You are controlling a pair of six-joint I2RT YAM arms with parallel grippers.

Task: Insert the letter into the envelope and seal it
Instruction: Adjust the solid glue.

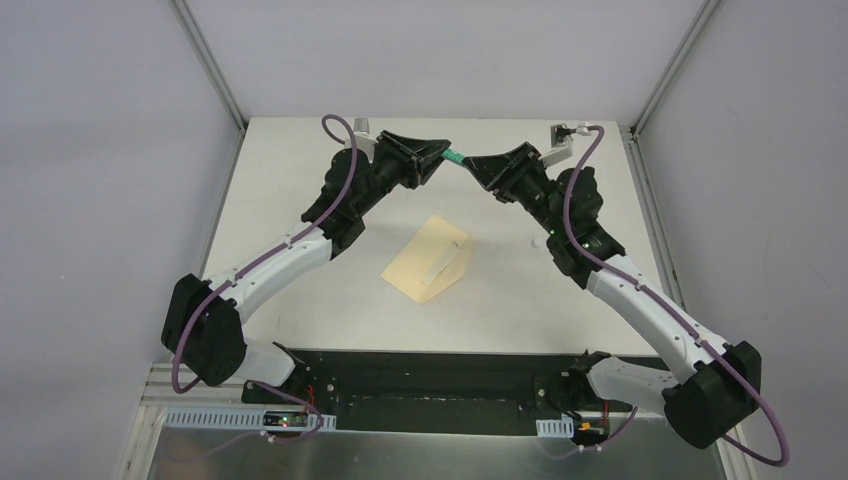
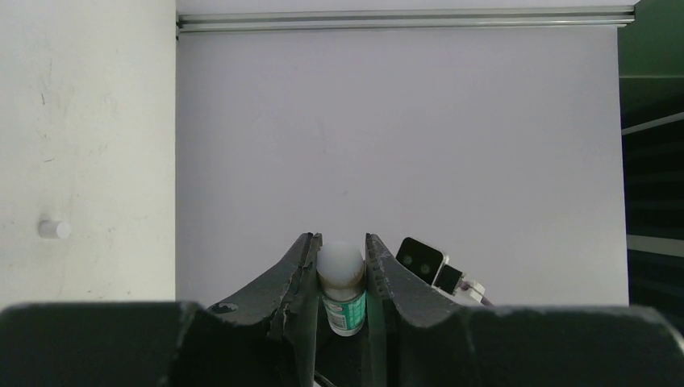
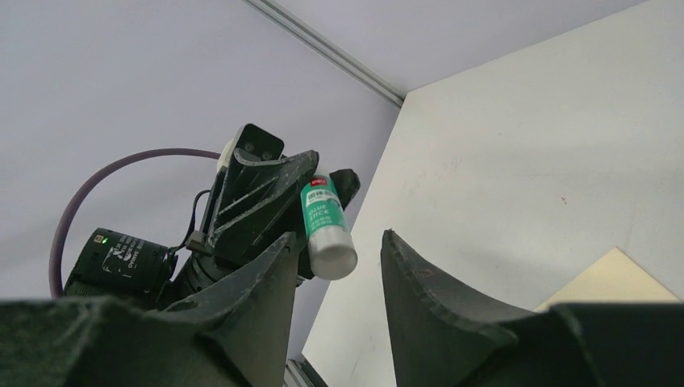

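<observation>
Near the far edge of the surface (image 1: 300, 180), the left tool (image 2: 340, 242) pinches a white-green glue tube (image 3: 327, 226). The right tool (image 3: 337, 235) is spread, jaws just off the tube's white end. The envelope (image 1: 428, 260) lies flat mid-surface, well apart from both tools and every edge.

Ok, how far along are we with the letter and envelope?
Done, apparently: no loose letter shows; only the envelope and a small white cap lie on the table, so the letter seems inside. In hand: the left tool grips the glue stick, right tool open at its tip. Left: sealing it; whether that's begun is unclear.
</observation>
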